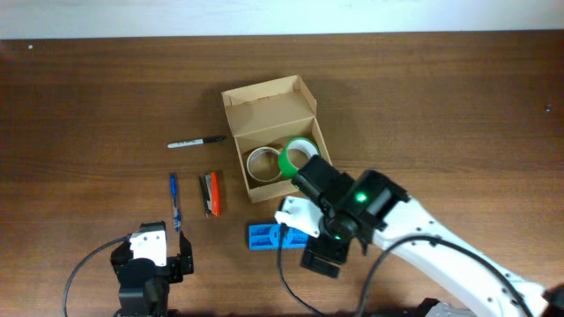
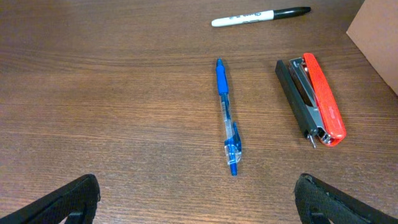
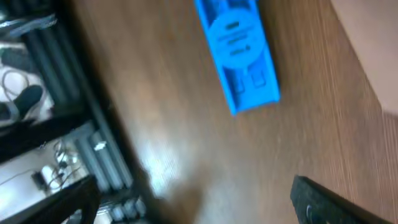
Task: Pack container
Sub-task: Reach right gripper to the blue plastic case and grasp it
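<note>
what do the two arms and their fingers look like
The right arm has white, rounded links and a black wrist housing with a lit green light. The left arm is black with a white block on top. Black cables loop from both. The fingers are matte black.

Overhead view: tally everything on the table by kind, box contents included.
Tan cardboard box: 1
Tape: 2 (green roll, tan roll)
White marker with black cap: 1
Blue ballpoint pen: 1
Red-and-black stapler: 1
Blue plastic block: 1
Total: 7
</note>
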Robot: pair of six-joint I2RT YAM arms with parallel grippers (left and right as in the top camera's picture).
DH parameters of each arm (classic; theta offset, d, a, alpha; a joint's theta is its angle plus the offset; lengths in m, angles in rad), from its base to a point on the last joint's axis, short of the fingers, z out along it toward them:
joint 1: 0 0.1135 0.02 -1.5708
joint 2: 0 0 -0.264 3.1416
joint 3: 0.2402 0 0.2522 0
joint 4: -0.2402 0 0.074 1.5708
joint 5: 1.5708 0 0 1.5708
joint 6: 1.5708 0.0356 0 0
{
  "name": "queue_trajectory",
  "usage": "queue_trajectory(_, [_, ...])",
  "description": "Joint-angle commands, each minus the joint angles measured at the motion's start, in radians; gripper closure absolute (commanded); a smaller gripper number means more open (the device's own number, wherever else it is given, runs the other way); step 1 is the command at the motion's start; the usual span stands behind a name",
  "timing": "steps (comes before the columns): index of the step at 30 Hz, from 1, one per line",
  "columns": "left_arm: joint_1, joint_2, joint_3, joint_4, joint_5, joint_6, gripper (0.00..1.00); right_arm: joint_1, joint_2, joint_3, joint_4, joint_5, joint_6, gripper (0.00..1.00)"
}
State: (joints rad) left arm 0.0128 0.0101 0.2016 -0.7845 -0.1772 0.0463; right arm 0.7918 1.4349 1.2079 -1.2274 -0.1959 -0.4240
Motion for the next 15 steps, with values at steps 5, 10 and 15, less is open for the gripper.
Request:
queue_trajectory(5, [0.002, -0.005, -0.008, -0.001, -0.011, 0.019, 0.00, 0.000, 0.155, -0.041, 0.122, 0.073, -0.042, 0.01])
queue_trajectory(10, [0.002, -0.005, -0.008, -0.001, -0.011, 0.019, 0.01, 0.001, 0.259, -0.041, 0.213, 0.063, -0.042, 0.01])
queue_trajectory(15, [0.002, -0.005, -0.008, -0.001, -0.011, 0.019, 0.00, 0.048, 0.307, -0.041, 0.251, 0.022, -0.042, 0.00])
